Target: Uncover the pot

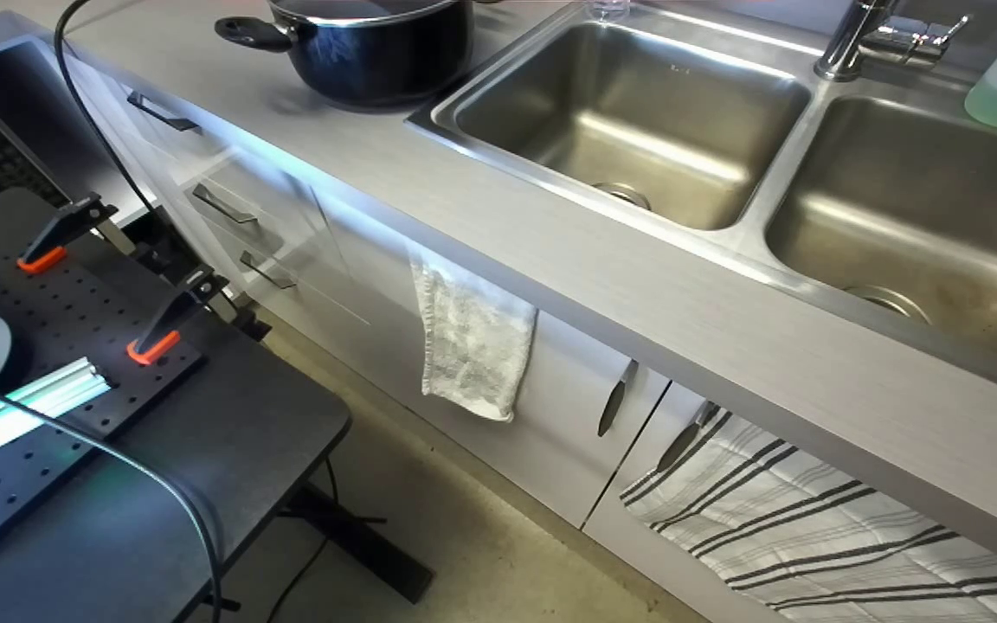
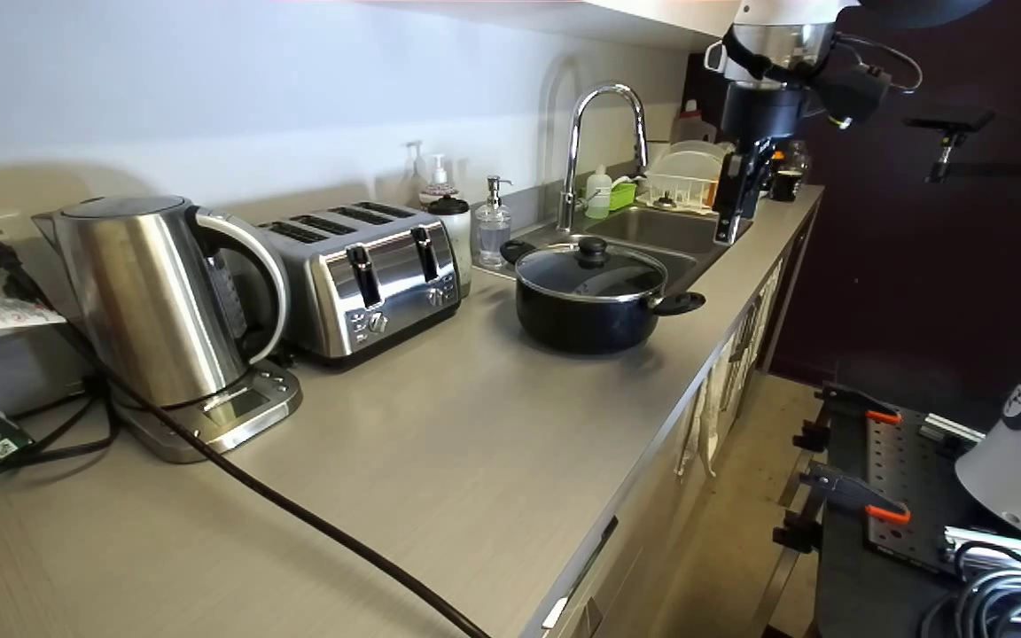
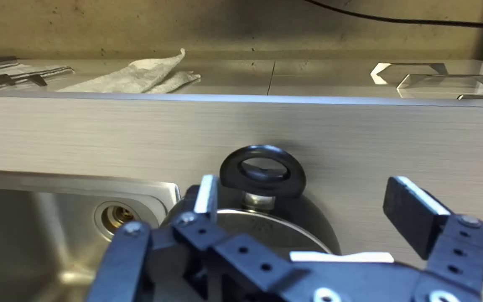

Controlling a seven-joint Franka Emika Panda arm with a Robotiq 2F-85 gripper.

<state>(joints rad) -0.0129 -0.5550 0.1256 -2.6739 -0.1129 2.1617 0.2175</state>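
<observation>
The dark pot stands upright on the counter and shows in both exterior views (image 1: pixel 377 56) (image 2: pixel 586 319). Its clear lid (image 2: pixel 555 270), with a metal rim and black knob (image 2: pixel 592 251), sits on top. In the wrist view the pot (image 3: pixel 318 224) lies below my fingers, with one black side handle (image 3: pixel 262 191) between them in the picture. Part of the lid (image 3: pixel 260 232) shows there; its knob is hidden behind my gripper. My gripper (image 3: pixel 308 201) is open and empty. In an exterior view the gripper (image 2: pixel 728 235) hangs higher than the pot and apart from it.
A steel double sink (image 1: pixel 788 164) with a faucet (image 2: pixel 574 159) adjoins the pot. A toaster (image 2: pixel 378 283), a kettle (image 2: pixel 151 301) and a soap dispenser (image 2: pixel 493 226) stand along the wall. A black cable (image 2: pixel 298 509) crosses the counter. Towels (image 1: pixel 477 346) hang at the front.
</observation>
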